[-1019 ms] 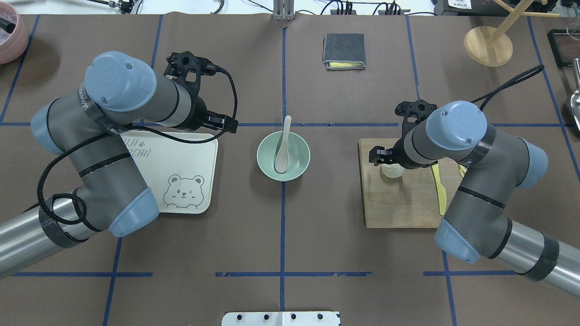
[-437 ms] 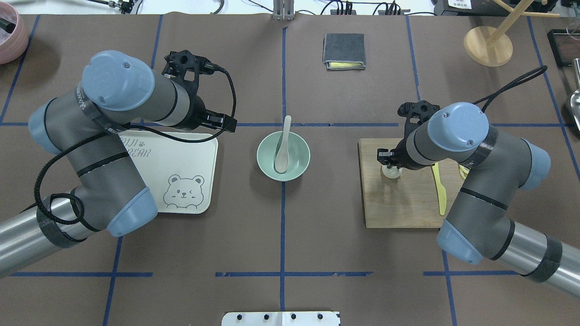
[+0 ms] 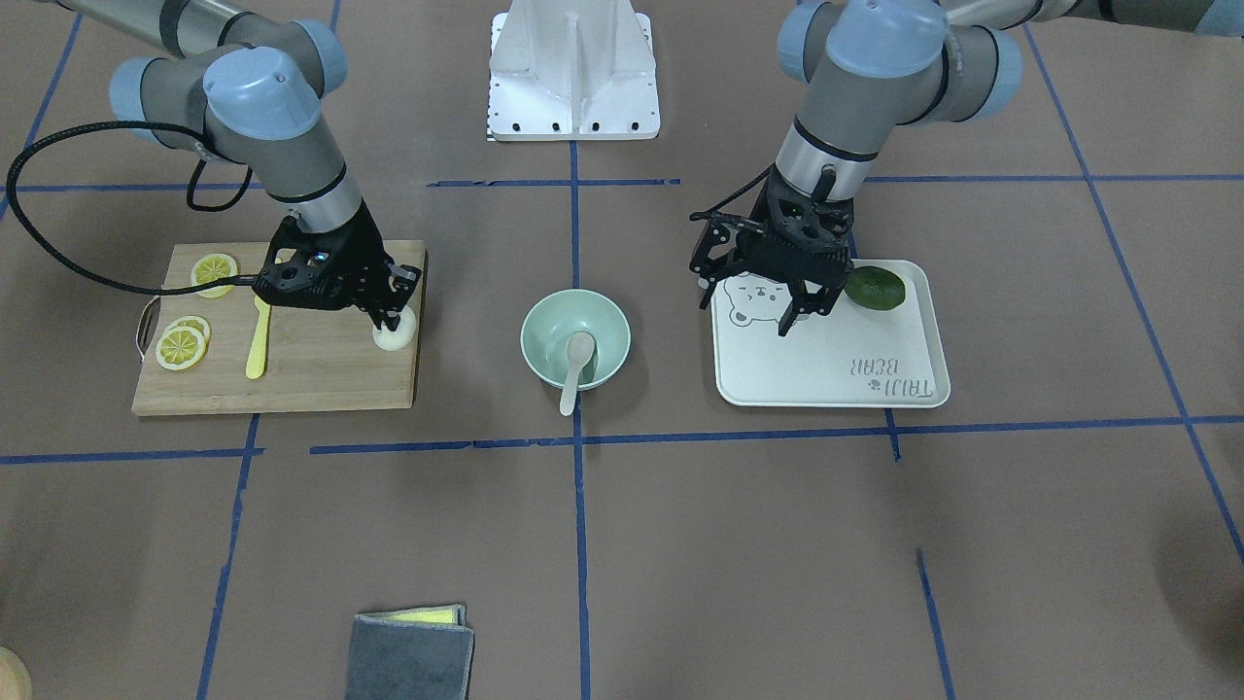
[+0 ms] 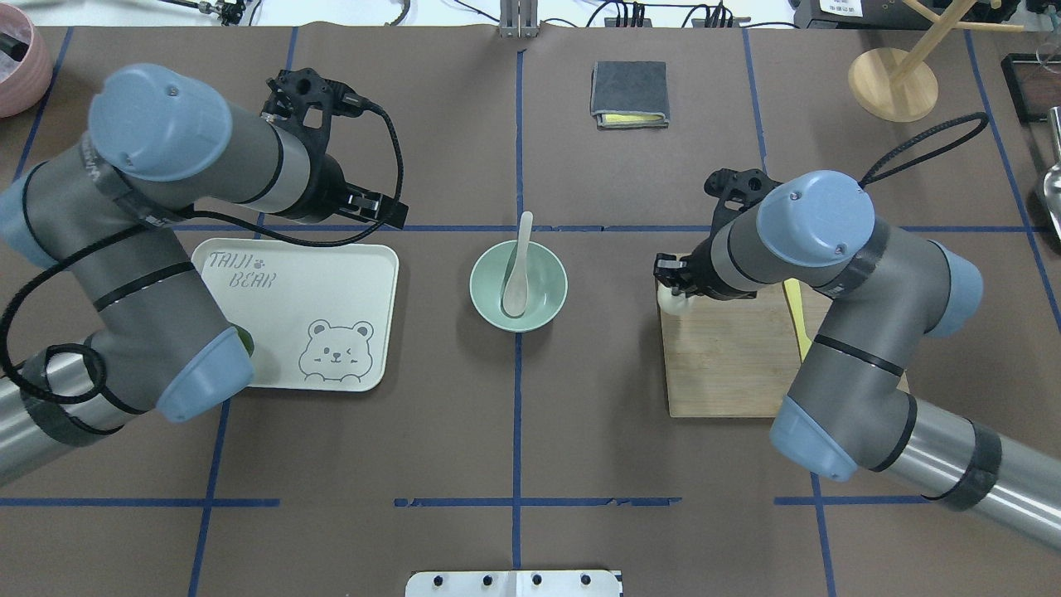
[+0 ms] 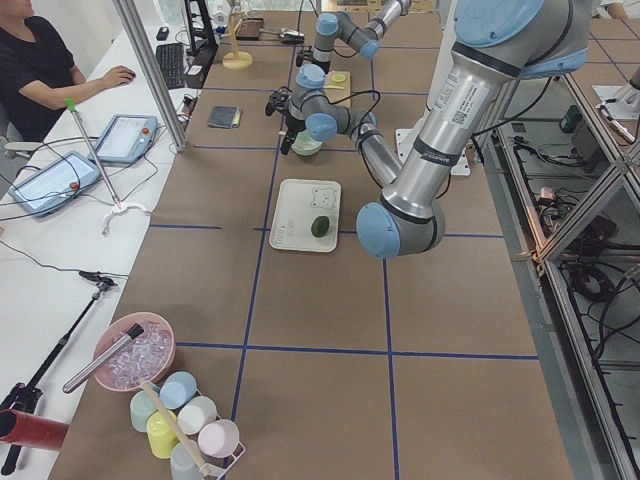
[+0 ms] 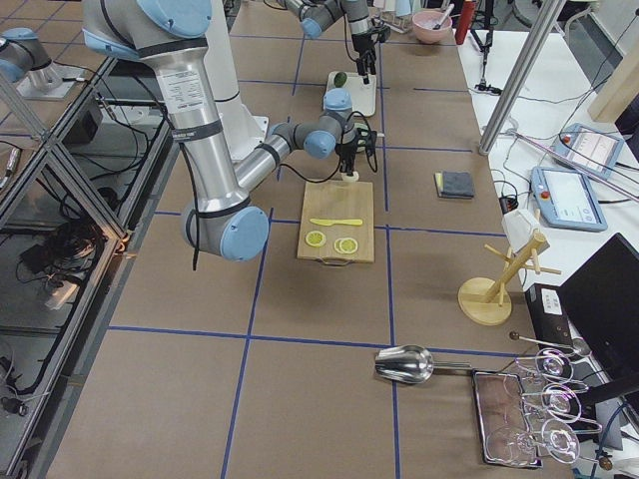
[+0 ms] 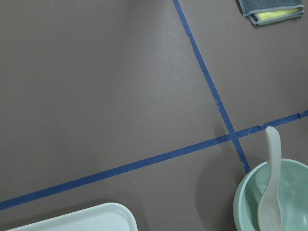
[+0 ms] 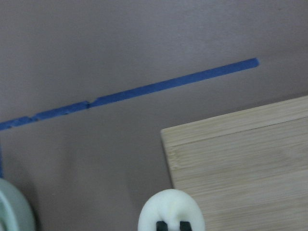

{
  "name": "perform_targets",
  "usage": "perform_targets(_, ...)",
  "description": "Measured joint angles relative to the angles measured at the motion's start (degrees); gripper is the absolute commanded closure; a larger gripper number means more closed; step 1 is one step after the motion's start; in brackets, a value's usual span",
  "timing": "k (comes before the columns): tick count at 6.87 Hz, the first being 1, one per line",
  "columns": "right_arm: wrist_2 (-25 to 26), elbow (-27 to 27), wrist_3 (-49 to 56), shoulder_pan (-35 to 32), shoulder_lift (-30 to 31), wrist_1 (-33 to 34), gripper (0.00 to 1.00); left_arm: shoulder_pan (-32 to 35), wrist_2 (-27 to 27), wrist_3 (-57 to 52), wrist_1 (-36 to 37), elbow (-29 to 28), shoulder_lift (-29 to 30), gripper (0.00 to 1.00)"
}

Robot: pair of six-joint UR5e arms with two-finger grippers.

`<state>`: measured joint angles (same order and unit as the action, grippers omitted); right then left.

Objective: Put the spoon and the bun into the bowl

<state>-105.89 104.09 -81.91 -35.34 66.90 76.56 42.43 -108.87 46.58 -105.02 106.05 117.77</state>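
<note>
The pale mint bowl (image 4: 539,311) (image 3: 540,331) stands at the table's middle. The grey-white spoon (image 4: 518,269) (image 3: 575,360) lies in it, its handle sticking over the far rim; both show in the left wrist view, spoon (image 7: 269,192) and bowl (image 7: 291,190). My right gripper (image 3: 389,321) (image 4: 673,290) is shut on the white bun (image 3: 398,335) (image 4: 670,303) (image 8: 171,209) at the wooden board's corner nearest the bowl. My left gripper (image 3: 746,311) is open and empty, above the white tray's bowl-side end.
The wooden cutting board (image 3: 311,374) (image 4: 721,365) holds lemon slices (image 3: 182,345) and a yellow knife (image 3: 258,340). The white bear tray (image 3: 826,379) (image 4: 331,274) carries a green avocado (image 3: 875,289). A folded grey cloth (image 4: 630,93) and a wooden stand (image 4: 893,83) are at the far side.
My right gripper has moved with the bun from farther in on the board to its bowl-side edge. My left arm has drawn back, away from the bowl. The spoon and bowl have not moved.
</note>
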Motion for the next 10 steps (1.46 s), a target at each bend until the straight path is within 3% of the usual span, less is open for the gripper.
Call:
perform_targets(2, 0.3, -2.8, -9.3, 1.4, -8.2, -0.5, 1.00, 4.5, -3.9, -7.0, 0.2, 3.9, -5.4, 0.05)
perform_targets(4, 1.1, -10.2, -12.7, 3.2, -16.5, -0.8, 1.00, 7.4, -6.2, -10.7, 0.2, 5.7, -8.3, 0.02)
perform_targets(5, 2.6, -12.1, -13.0, 4.3, -18.3, -0.9, 0.73, 7.7, -6.4, -11.1, 0.2, 5.7, -8.5, 0.01)
perform_targets(6, 4.1, -12.9, -13.1, 5.3, -18.9, -0.9, 0.01, 7.8, -6.4, -11.2, 0.2, 5.6, -8.5, 0.01)
perform_targets(10, 5.2, -13.2, -13.0, 6.3, -18.5, -0.9, 0.00, 7.9, -6.4, -11.8, 0.1, 5.5, -9.7, 0.02)
